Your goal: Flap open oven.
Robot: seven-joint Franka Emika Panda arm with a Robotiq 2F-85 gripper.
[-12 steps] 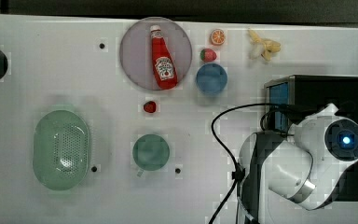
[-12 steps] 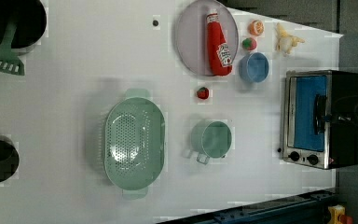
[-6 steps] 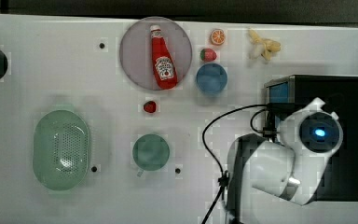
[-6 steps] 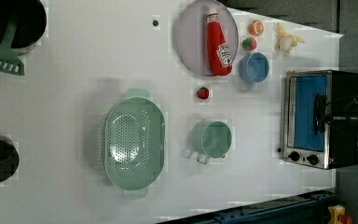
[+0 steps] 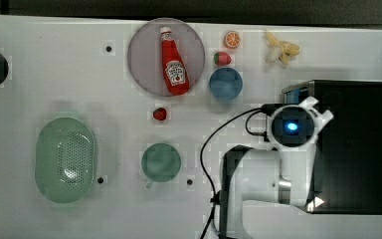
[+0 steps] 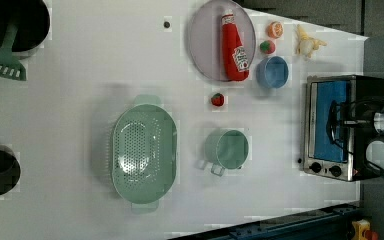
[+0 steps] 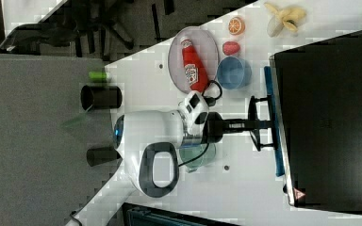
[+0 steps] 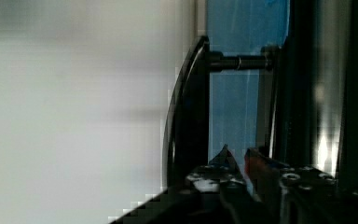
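Note:
The black oven stands at the top view's right, its blue glass door facing the table's middle. In the right view my gripper reaches straight at the door, passing the black bar handle. In the wrist view the fingertips sit close together with nothing between them, in the gap between the handle and the glass. My gripper looks shut. In the left view the door lies against the silver frame.
A blue bowl sits beside the oven's front corner, and a purple plate holds a ketchup bottle. A green mug and a green colander lie further off. My cable loops over the table.
My wrist has moved toward the top view's left, from above the oven's roof out to its front edge at the door handle. The objects on the table have not moved.

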